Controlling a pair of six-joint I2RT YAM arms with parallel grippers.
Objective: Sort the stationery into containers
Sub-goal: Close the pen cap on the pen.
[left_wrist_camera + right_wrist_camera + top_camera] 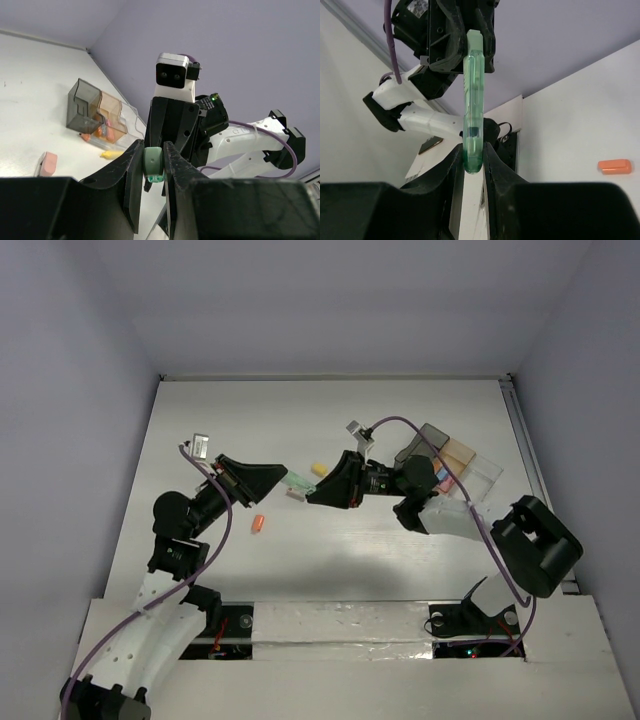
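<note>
Green piece (472,100) is suspended over the mid-table (400,420). Left gripper (153,150) is clamped on one end, right gripper (473,156) clamped on the other.

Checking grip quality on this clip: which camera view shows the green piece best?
Right wrist: the green piece shows full length, lower end in the jaws of the right gripper, upper end held by the left gripper. Left wrist shows only its end, pinched between jaws. Top external shows just a small green sliver between the two arms.
</note>
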